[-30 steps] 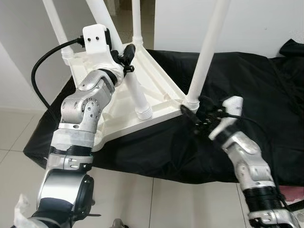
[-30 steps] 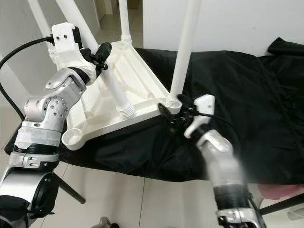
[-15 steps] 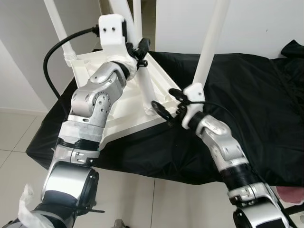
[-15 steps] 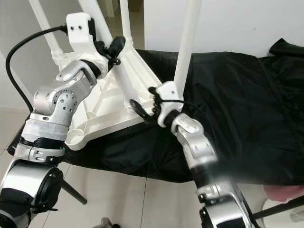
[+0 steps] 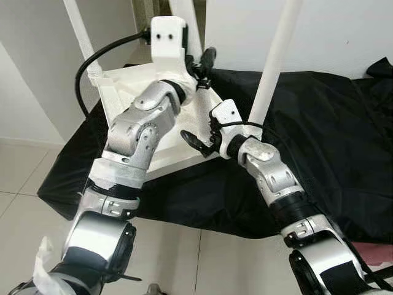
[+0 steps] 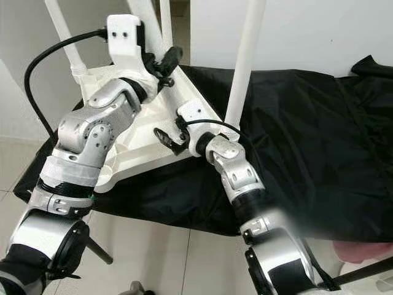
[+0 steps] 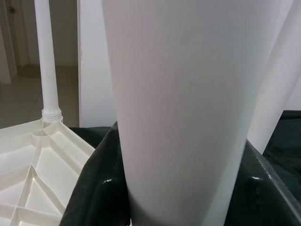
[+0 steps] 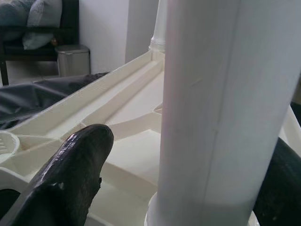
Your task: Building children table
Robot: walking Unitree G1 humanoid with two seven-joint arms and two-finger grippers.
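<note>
While the upturned white tabletop (image 5: 123, 98) lies on the black cloth (image 5: 331, 123) covering the worktop, its ribbed underside faces up, with three white legs standing at its corners: far left (image 5: 78, 34), far middle (image 6: 164, 24) and near right (image 5: 273, 61). At the far side, the left gripper (image 5: 202, 61) has its fingers closed around a fourth leg (image 7: 183, 108), gripping it high up; the left wrist view shows that leg pressed between the dark fingers (image 7: 94, 197). Near the tabletop's near right corner, the right gripper (image 5: 199, 140) has its fingers (image 8: 70, 174) spread wide on either side of the same leg's lower end (image 8: 221, 117), just above the tabletop.
</note>
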